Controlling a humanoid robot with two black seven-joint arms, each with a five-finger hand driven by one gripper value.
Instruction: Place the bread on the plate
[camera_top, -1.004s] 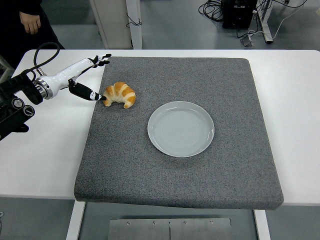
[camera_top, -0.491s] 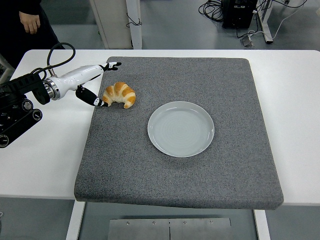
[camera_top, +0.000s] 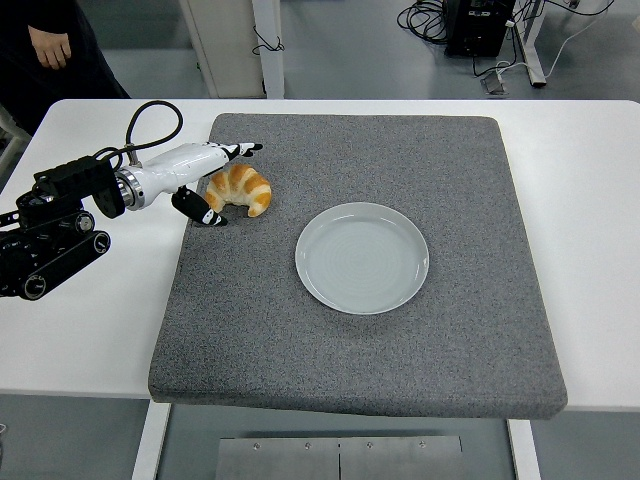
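Note:
A golden croissant (camera_top: 242, 189) lies on the grey mat (camera_top: 420, 330), left of and a little beyond the round pale plate (camera_top: 362, 257). My left hand (camera_top: 222, 180) reaches in from the left edge. Its fingers (camera_top: 240, 150) are spread around the croissant's left end, some above it and the thumb below it. They hold nothing. The plate has nothing on it. My right arm does not show.
The mat covers most of the white table (camera_top: 90, 320). A person in dark clothes (camera_top: 50, 45) stands beyond the table's far left corner. Table legs and cables show on the floor behind.
My left arm has moved right, farther over the mat. The hand has gone from beside the croissant to straddling its left end. The croissant and plate have not moved.

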